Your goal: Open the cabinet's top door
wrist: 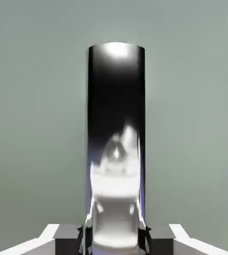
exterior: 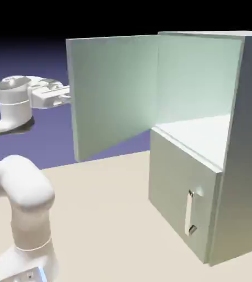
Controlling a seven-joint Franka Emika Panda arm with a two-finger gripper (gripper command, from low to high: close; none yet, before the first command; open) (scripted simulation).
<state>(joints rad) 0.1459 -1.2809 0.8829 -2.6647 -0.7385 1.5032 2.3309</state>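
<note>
The fingers (wrist: 114, 240) are closed on the bar handle (wrist: 116, 99), apparently gripping it. Beyond them, the top door (wrist: 41, 124) stands open.

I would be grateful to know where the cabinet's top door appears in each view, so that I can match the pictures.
Exterior view: the top door is swung open, spanning the upper middle and left of centre.
Hand view: the top door fills most of the picture, behind the handle, ending near the right edge.
Shared landmark: the jaws, beside the door's left edge in the exterior view, at the bottom on the handle in the hand view.
</note>
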